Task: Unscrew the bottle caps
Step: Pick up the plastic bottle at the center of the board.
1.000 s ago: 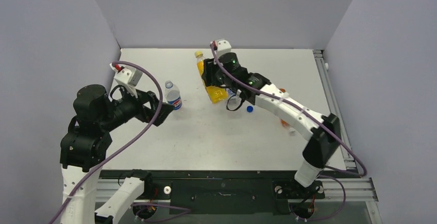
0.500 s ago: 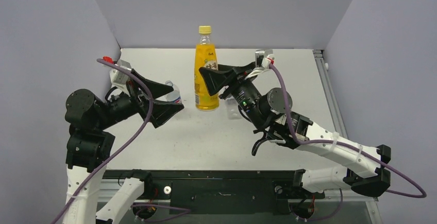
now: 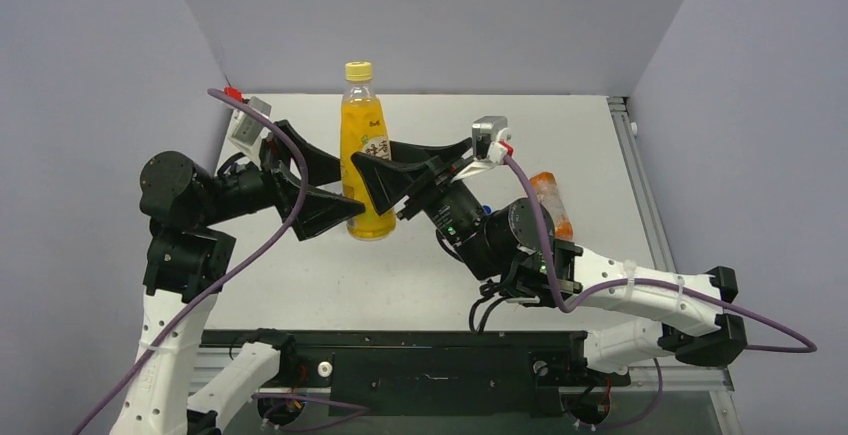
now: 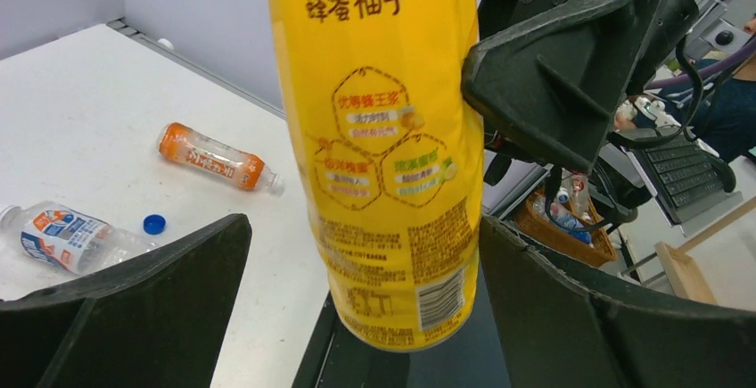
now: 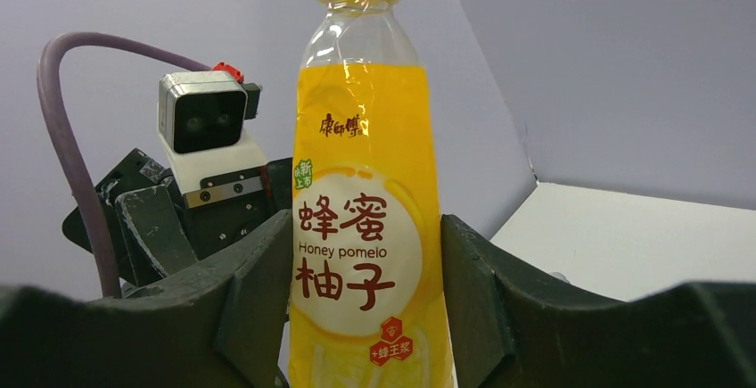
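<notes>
1. Yellow cap [image 3: 358,71] is the piece to turn. It sits screwed on the neck of the yellow juice bottle [image 3: 362,125], which stands upright between the two arms and appears lifted off the table [image 3: 600,135].
2. Left gripper [image 3: 346,190] is released, with its jaws spread wide and straddling the bottle's lower body. Its wrist view shows a gap on the left side only, but it grips nothing. The cap lies well above it, out of that view.
3. Bottle contents reach nearly to the neck, so I judge it fairly heavy for its size. Its thin plastic wall will likely dent under a hard squeeze, and the glossy label may slip when twisted against.
4. Best hold, I think, is to clamp the labelled body firmly but without crushing it in one claw. The other claw then pinches the small, stiff cap by its rim. The cap is tiny, so a centred pinch matters.
5. Right gripper [image 5: 365,241] is clenched on the bottle at mid-label, one finger on each side, carrying it. The cap stands directly above this grip, at the top of its wrist view.
6. Farther right, an orange drink bottle [image 3: 550,203] lies on its side on the table, well apart from both claws. The left wrist view also shows a clear bottle [image 4: 67,236] lying near a loose blue cap [image 4: 154,224].
</notes>
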You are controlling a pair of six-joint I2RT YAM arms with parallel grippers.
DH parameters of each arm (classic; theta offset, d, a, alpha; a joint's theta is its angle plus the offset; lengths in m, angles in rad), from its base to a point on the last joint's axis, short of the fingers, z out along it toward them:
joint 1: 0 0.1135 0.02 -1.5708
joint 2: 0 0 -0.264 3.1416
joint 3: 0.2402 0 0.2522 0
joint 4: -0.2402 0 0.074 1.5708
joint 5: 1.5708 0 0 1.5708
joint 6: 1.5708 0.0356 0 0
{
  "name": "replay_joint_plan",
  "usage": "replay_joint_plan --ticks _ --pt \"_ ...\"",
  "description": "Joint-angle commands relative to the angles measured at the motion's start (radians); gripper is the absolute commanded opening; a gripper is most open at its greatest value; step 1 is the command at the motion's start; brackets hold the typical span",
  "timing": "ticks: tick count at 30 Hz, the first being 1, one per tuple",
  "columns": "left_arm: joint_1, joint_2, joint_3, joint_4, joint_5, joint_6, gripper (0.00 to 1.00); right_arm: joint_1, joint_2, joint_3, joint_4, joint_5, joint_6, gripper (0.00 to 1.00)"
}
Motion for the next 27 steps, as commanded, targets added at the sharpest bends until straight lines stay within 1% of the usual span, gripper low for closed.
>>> replay_joint_plan --ticks 1,7,9,11,12,13,14,15,16,17,18,19,20,21,22,23,24,25,26,27 --pt "-0.016 -0.006 0.028 0.069 0.052 -0.014 0.97 0.033 0.036 0.063 0.090 -0.011 -0.032 0.48" --pt "-0.017 -0.014 0.004 0.152 0.077 -0.081 0.97 0.073 0.083 0.100 0.104 -0.020 -0.065 0.46" --pt "-0.017 -0.020 0.006 0.156 0.074 -0.082 0.98 0.085 0.090 0.096 0.115 -0.016 -0.069 0.45" --pt "-0.017 -0.022 0.011 0.132 0.074 -0.055 0.95 0.099 0.091 0.084 0.141 -0.011 -0.074 0.44" --pt "-0.018 -0.023 0.012 0.126 0.073 -0.047 0.90 0.111 0.092 0.078 0.150 -0.009 -0.087 0.44" --pt "-0.017 -0.024 0.012 0.117 0.071 -0.034 0.81 0.117 0.092 0.076 0.164 -0.007 -0.103 0.44" --pt "-0.017 -0.022 0.012 0.115 0.070 -0.032 0.77 0.128 0.093 0.071 0.169 -0.005 -0.109 0.44" --pt "-0.017 -0.021 0.014 0.114 0.070 -0.029 0.64 0.133 0.092 0.070 0.174 0.000 -0.122 0.46" --pt "-0.017 -0.018 0.014 0.111 0.069 -0.026 0.57 0.140 0.091 0.067 0.170 0.002 -0.127 0.48" --pt "-0.017 -0.017 0.020 0.089 0.070 -0.004 0.46 0.145 0.085 0.069 0.160 0.005 -0.142 0.57" --pt "-0.017 -0.012 0.023 0.070 0.075 0.019 0.41 0.146 0.079 0.082 0.118 0.011 -0.149 0.61" --pt "-0.017 -0.010 0.033 0.017 0.075 0.071 0.33 0.144 0.066 0.093 0.087 0.026 -0.160 0.71" --pt "-0.017 -0.008 0.038 -0.014 0.069 0.100 0.30 0.143 0.058 0.119 0.021 0.033 -0.163 0.74" --pt "-0.017 -0.008 0.049 -0.087 0.065 0.172 0.24 0.131 0.037 0.129 -0.011 0.032 -0.166 0.77" --pt "-0.018 -0.010 0.056 -0.177 0.054 0.265 0.23 0.124 0.027 0.157 -0.087 0.008 -0.163 0.78" --pt "-0.017 -0.015 0.067 -0.214 0.046 0.312 0.21 0.103 0.011 0.176 -0.129 -0.015 -0.147 0.79" --pt "-0.017 -0.021 0.070 -0.275 0.026 0.391 0.21 0.088 0.012 0.249 -0.250 -0.070 -0.132 0.79" --pt "-0.017 -0.025 0.073 -0.306 0.017 0.432 0.20 0.053 0.031 0.306 -0.335 -0.094 -0.100 0.79" --pt "-0.017 -0.032 0.076 -0.363 0.005 0.509 0.20 0.040 0.049 0.429 -0.482 -0.131 -0.089 0.80" --pt "-0.017 -0.037 0.075 -0.381 0.000 0.535 0.19 0.023 0.083 0.528 -0.546 -0.147 -0.085 0.80"
